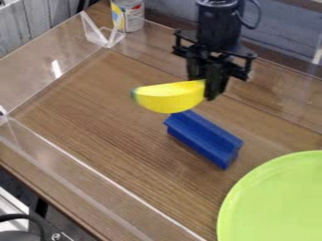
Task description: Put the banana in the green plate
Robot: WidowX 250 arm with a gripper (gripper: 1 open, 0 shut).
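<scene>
Pincer closed on banana, behind blue block; carry it high over the block to the green plate.

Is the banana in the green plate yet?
No, it's out: the gripper holds the banana up, away from the green plate.

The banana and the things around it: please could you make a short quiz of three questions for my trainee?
1. True or false: the banana lies in the green plate.
2. Fill in: the ridged block is ____ in colour.
3. Which thing does the hand hold: (a) the can, (b) the banana, (c) the block?

Key: 1. False; 2. blue; 3. b
</scene>
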